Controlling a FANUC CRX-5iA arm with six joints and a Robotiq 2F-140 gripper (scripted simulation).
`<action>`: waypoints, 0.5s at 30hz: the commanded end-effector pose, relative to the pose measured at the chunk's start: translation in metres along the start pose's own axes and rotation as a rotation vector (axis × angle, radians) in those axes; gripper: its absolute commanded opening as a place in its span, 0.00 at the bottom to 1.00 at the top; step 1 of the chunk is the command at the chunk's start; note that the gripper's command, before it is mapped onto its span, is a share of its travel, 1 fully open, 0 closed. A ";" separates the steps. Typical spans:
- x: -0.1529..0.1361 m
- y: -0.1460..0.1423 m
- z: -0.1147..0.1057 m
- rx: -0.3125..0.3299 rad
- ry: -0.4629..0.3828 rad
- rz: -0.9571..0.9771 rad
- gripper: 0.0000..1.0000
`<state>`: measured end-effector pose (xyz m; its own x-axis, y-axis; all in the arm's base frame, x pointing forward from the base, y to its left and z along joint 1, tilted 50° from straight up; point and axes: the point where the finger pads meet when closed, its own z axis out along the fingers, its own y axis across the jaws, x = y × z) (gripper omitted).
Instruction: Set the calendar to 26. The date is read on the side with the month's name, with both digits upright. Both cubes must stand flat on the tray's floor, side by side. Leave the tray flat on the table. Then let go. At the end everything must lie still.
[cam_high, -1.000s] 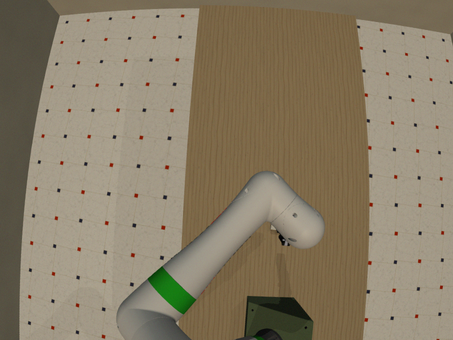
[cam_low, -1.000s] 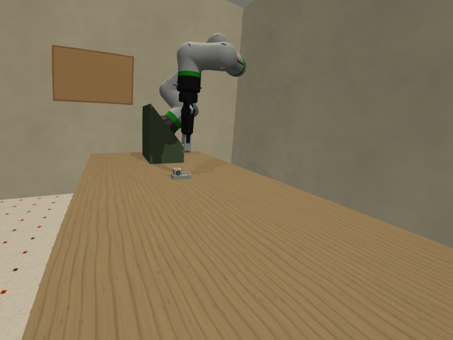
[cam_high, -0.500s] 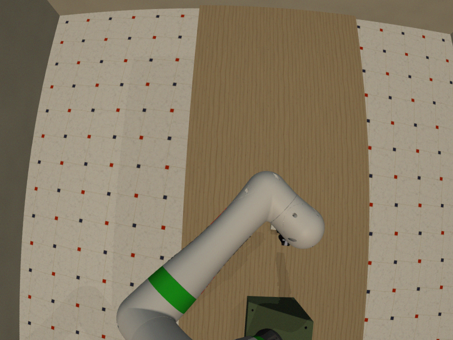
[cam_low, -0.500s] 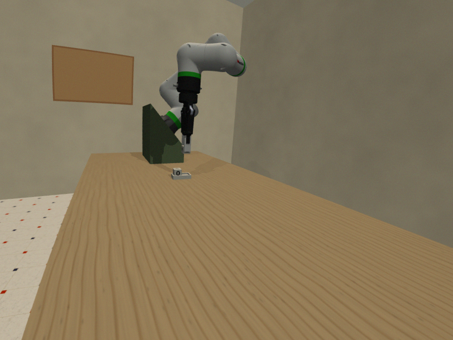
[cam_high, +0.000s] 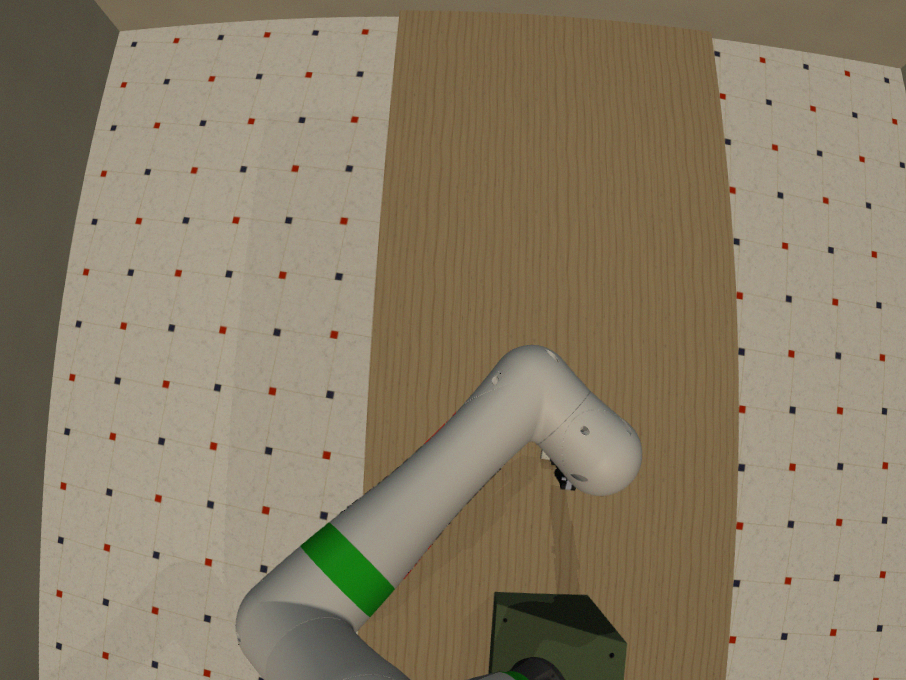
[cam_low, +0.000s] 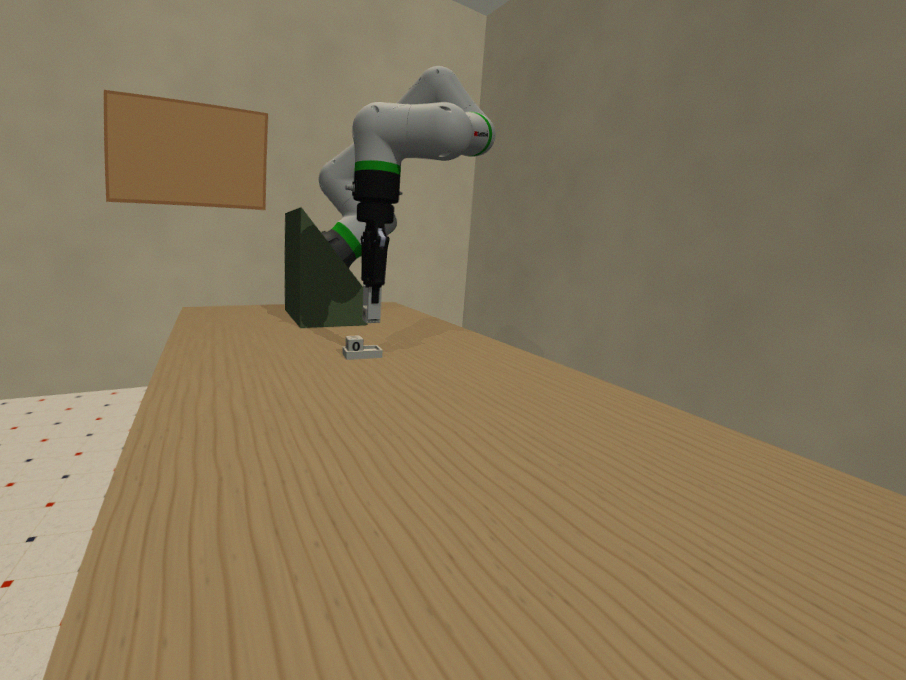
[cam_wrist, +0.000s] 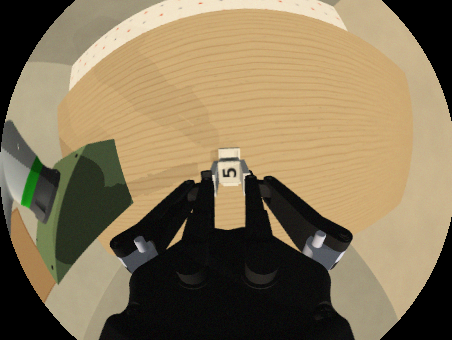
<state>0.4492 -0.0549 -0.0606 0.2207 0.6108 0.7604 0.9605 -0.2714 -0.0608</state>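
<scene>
My gripper (cam_wrist: 229, 168) (cam_low: 373, 305) is shut on a small cream cube (cam_wrist: 229, 170) (cam_low: 373, 316) and holds it in the air, pointing straight down. The cube's face towards the wrist camera shows a 5. A little below and in front of it, the small grey tray (cam_low: 373, 352) lies flat on the wooden table (cam_low: 439, 475) (cam_high: 548, 219). The other cube (cam_low: 354, 344) stands in the tray's left half and shows a 0 to the exterior view. The tray's right half is empty. In the top view the arm's wrist hides the tray and most of the gripper.
A dark green wedge-shaped base (cam_low: 318, 281) (cam_high: 559, 636) (cam_wrist: 87, 210) stands on the table just behind the gripper. Walls close off the room behind and to the right of the table. Tiled floor (cam_high: 219, 292) lies beside the table.
</scene>
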 end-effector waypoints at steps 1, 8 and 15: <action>0.000 0.000 0.009 -0.001 0.000 0.000 0.17; 0.000 0.000 0.022 -0.001 0.000 0.000 0.17; 0.000 0.000 0.028 -0.001 0.000 0.000 0.17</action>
<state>0.4539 -0.0344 -0.0788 0.2206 0.6108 0.7604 0.9605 -0.2715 -0.0606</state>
